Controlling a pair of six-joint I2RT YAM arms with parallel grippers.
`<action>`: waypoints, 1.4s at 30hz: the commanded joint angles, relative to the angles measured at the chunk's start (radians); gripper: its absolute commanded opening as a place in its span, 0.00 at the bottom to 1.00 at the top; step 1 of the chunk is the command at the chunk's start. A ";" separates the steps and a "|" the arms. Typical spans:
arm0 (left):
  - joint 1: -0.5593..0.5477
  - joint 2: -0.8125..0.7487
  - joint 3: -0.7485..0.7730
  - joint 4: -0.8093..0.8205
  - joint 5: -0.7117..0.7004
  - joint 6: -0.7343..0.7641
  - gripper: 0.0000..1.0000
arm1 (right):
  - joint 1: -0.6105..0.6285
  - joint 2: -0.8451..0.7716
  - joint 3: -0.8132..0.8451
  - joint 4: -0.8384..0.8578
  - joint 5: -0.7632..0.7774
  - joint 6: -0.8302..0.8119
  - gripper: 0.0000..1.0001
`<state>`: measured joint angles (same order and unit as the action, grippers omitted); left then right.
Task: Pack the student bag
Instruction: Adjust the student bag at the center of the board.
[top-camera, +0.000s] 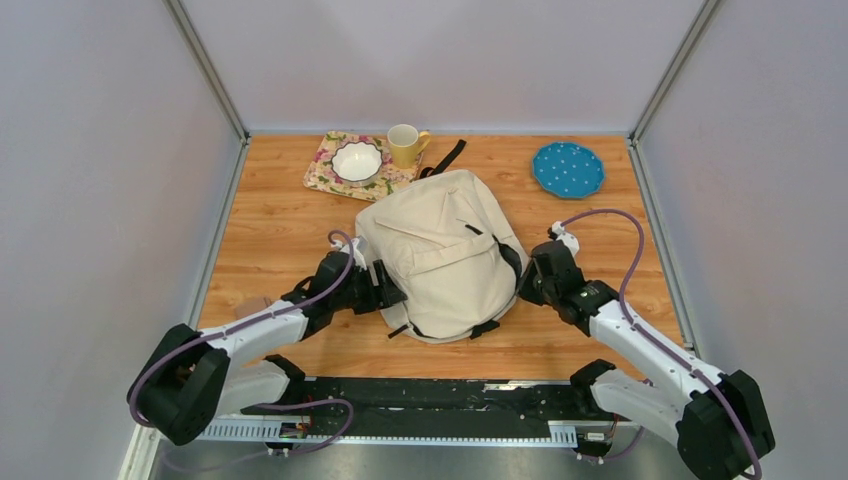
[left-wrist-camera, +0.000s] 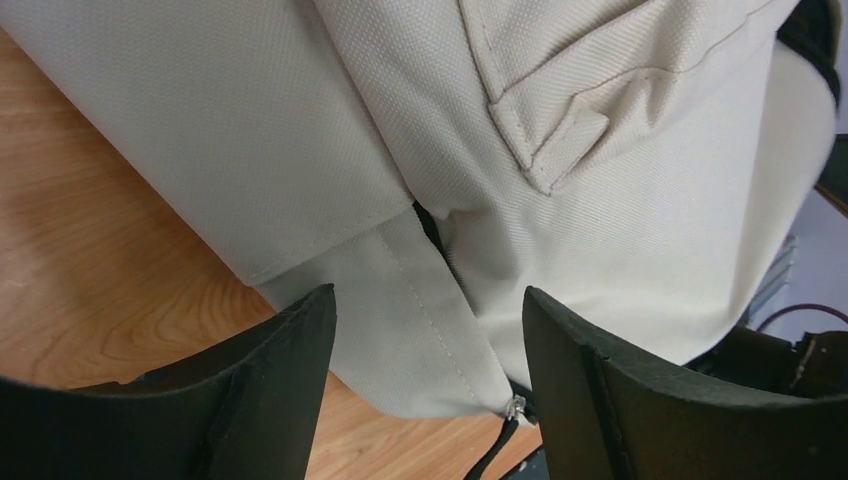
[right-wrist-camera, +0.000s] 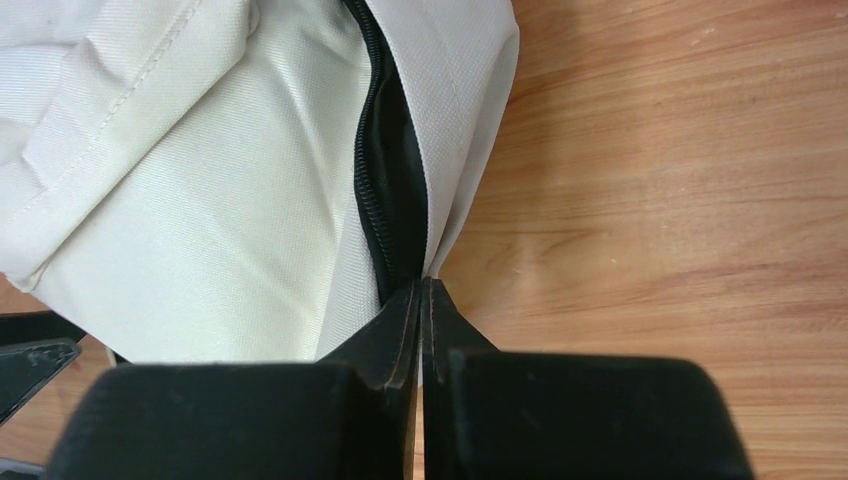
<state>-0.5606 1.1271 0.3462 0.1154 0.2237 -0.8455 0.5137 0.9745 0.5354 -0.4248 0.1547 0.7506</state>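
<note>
The student bag (top-camera: 440, 255), cream fabric with black zips, lies flat in the middle of the wooden table. My left gripper (top-camera: 388, 287) is at its left side and stands open. In the left wrist view a cream flap (left-wrist-camera: 420, 320) ending in a zipper pull (left-wrist-camera: 515, 406) lies between the spread fingers of the left gripper (left-wrist-camera: 428, 292), and neither finger clamps it. My right gripper (top-camera: 528, 283) is at the bag's right side. In the right wrist view the right gripper (right-wrist-camera: 422, 283) is shut, pinching the drawn-out fabric edge beside the partly open black zipper (right-wrist-camera: 385, 190).
At the back of the table a floral mat (top-camera: 325, 172) carries a white bowl (top-camera: 357, 160), with a yellow mug (top-camera: 405, 145) beside it. A blue dotted plate (top-camera: 568, 168) lies back right. A black strap (top-camera: 447, 156) trails behind the bag. Grey walls enclose three sides.
</note>
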 joint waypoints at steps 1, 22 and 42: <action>-0.045 0.057 0.069 -0.095 -0.107 0.092 0.74 | -0.001 -0.026 0.078 0.026 -0.038 -0.007 0.03; -0.101 0.232 0.102 -0.122 -0.127 0.103 0.40 | 0.000 -0.223 0.155 -0.193 -0.077 -0.027 0.49; -0.099 -0.166 -0.007 -0.256 -0.275 0.089 0.73 | 0.411 -0.192 0.051 0.053 -0.156 0.383 0.53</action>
<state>-0.6594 1.0855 0.3901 -0.0315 0.0742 -0.7582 0.8318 0.7319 0.5888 -0.5198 -0.0559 0.9836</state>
